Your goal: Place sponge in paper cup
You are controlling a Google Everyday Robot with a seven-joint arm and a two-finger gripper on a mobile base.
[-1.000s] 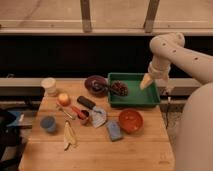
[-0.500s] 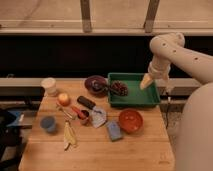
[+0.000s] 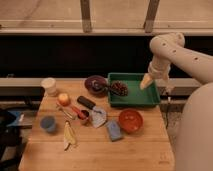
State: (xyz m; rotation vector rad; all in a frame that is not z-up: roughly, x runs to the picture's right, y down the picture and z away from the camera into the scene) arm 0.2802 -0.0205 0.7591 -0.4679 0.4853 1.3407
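Aloft, jaws over green tray (image 3: 135, 96)

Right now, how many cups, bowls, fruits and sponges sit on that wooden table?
Cups: 2 (cream paper cup, round dark-blue cup)
Bowls: 2 (dark purple bowl, orange bowl)
Fruits: 2 (reddish apple, yellow banana)
Sponges: 1 (light blue-grey rectangular sponge)
Total: 7
The robot's gripper hangs over the green tray, near its right end.

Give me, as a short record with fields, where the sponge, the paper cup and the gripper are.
sponge: on the wooden table, beside the orange bowl
paper cup: upright at the table's far left corner, apart from the sponge
gripper: over the green tray, right side
task: sponge not yet in cup
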